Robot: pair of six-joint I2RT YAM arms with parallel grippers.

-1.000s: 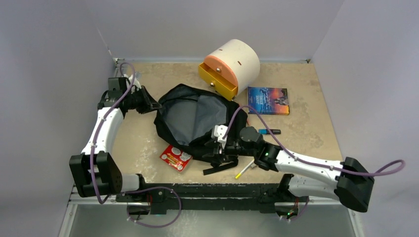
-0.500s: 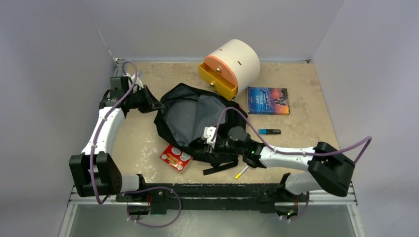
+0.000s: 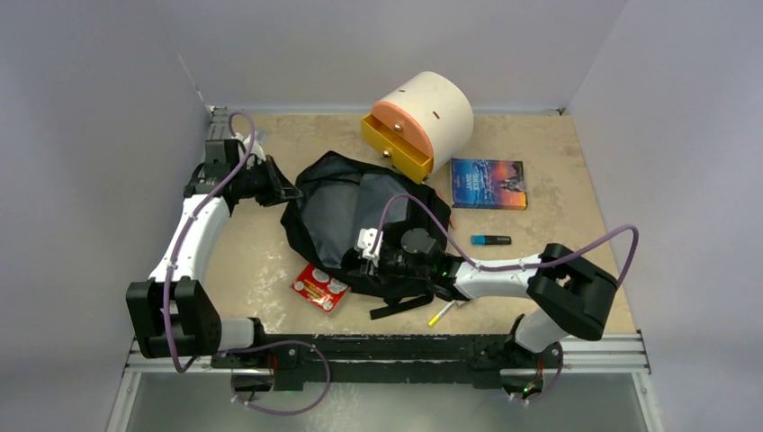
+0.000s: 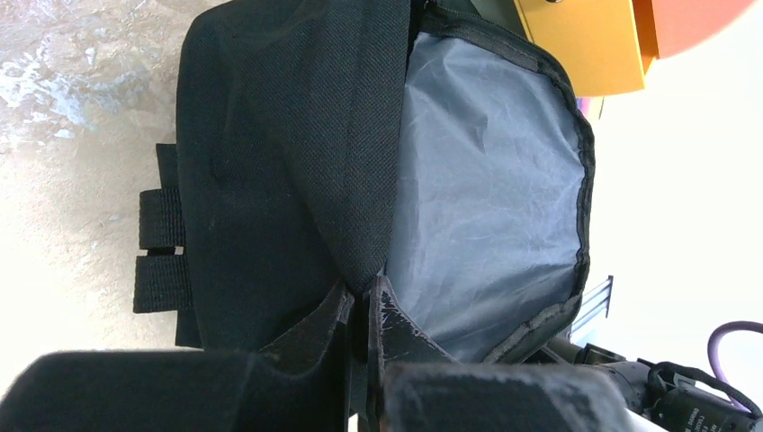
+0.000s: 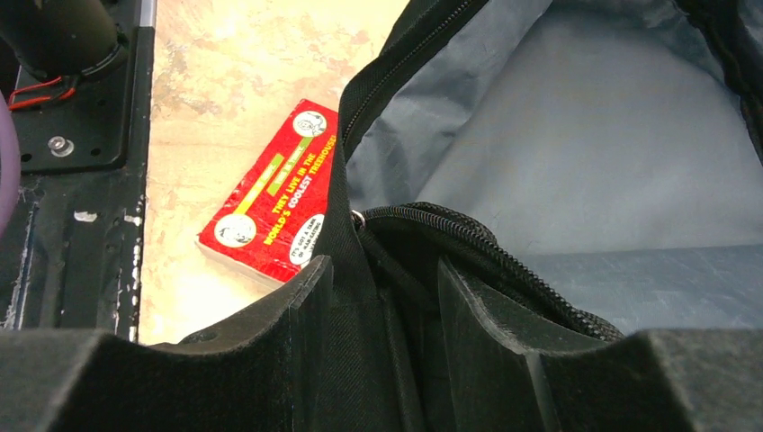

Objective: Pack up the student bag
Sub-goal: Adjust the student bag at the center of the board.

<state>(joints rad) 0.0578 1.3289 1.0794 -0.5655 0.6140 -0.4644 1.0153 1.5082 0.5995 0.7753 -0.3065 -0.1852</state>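
The red packet (image 5: 270, 211) beside the bag's near edge carries yellow and white print; in the right wrist view the words "WORLD'S COOLEST TREEHOUSE" can be read, with round cartoon faces at its corners. The book (image 3: 488, 183) further right on the counter (image 3: 558, 162) has a title too small to make out.

The left arm reaches up the left side of the counter and bends inward, so that the left gripper (image 3: 286, 192) meets the bag's left rim. Its wrist view shows the jaws pinched together on a fold of the black outer fabric at the mouth. The right arm lies low across the near edge, its elbow folded at the right and its forearm stretched leftward, with the right gripper (image 5: 382, 270) at the bag's near rim. Its jaws stand about half apart astride the rim, with a strip of webbing and the zip edge between them; whether they press on the cloth I cannot tell.

The student bag (image 3: 337, 211) stands in the middle of the counter, just in front of the cream drawer box (image 3: 423, 117) with its yellow drawer. Its mouth gapes, showing crinkled blue-grey lining inside a black woven shell, and a black strap trails from its near side towards a small pen (image 3: 441, 313)
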